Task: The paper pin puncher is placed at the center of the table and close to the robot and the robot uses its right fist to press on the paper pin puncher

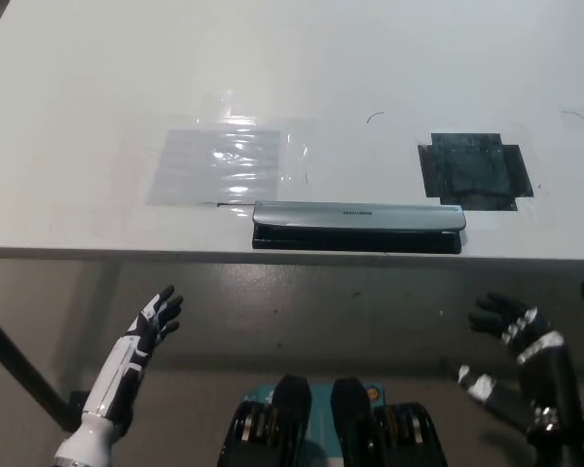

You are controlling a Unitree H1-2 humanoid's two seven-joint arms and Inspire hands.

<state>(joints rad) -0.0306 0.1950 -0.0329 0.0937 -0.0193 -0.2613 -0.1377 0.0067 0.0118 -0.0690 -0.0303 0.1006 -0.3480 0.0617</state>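
Both robot hands hang below the near edge of the white table (68, 117), short of its surface. At lower left, the white left hand (154, 321) holds its fingers spread and touches nothing; at lower right, the black right hand (514, 329) is likewise spread and holds nothing. On the tabletop, the silver-and-black paper pin puncher (358, 226) lies lengthwise along the near edge, about centre. A clear plastic sheet (226, 161) lies just behind its left end, and a dark taped patch (475, 171) sits beyond its right end.
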